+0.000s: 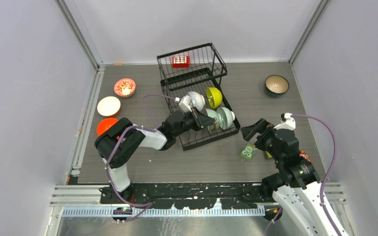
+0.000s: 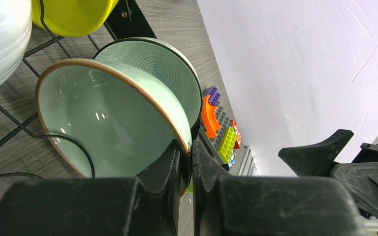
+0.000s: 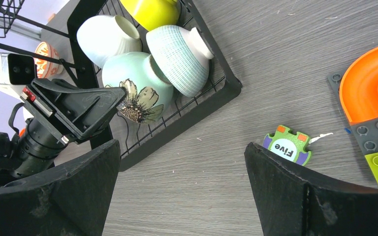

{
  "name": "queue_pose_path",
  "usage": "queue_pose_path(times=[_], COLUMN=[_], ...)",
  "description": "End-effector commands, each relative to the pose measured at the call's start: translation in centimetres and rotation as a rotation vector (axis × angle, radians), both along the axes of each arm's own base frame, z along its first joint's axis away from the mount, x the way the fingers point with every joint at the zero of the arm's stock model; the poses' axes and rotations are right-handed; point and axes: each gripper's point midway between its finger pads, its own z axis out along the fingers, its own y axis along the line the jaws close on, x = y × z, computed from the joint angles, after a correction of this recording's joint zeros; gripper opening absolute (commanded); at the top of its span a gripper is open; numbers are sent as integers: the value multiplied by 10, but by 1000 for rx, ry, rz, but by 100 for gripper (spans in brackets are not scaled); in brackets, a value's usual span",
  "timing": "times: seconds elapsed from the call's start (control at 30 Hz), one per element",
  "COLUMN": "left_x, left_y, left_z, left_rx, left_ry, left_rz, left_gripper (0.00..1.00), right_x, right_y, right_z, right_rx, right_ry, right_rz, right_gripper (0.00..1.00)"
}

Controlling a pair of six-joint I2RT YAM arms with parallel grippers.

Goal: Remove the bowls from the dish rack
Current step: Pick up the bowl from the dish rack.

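The rim of the pale mint bowl (image 2: 103, 118) was pinched by the left hand (image 2: 187, 157), inside the lower tier of the dish rack (image 1: 192, 64). It was crowded by a ribbed bowl (image 3: 177, 54) just behind, a lime-yellow bowl (image 1: 213, 97) and a white bowl (image 3: 106, 34). The right hand (image 3: 182, 152) was held spread wide above the desk (image 1: 216, 162), near an owl card (image 3: 286, 145) and toy blocks (image 3: 374, 113).

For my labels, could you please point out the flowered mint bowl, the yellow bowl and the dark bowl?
flowered mint bowl (image 3: 133, 73): right wrist, outer wall.
yellow bowl (image 1: 214, 97): top external, centre.
dark bowl (image 1: 276, 84): top external, tan inside.
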Motion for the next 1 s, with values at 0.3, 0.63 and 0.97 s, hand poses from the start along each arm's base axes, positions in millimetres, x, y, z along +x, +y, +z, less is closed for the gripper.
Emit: queue_pose_path(times=[0.3, 0.63, 0.97], left_x=[1, -1, -8], left_y=[8, 17, 20], left_z=[100, 112, 122], left_rx=[-283, -355, -375], left_ry=[-234, -259, -279], left_rz=[-40, -56, -100], left_gripper=[0, 0, 0], right_x=[1, 1, 0], right_y=[-1, 0, 2], right_z=[6, 7, 9], right_rx=[-1, 0, 8], right_ry=[-28, -29, -37], right_rz=[-2, 0, 16], right_gripper=[100, 100, 99])
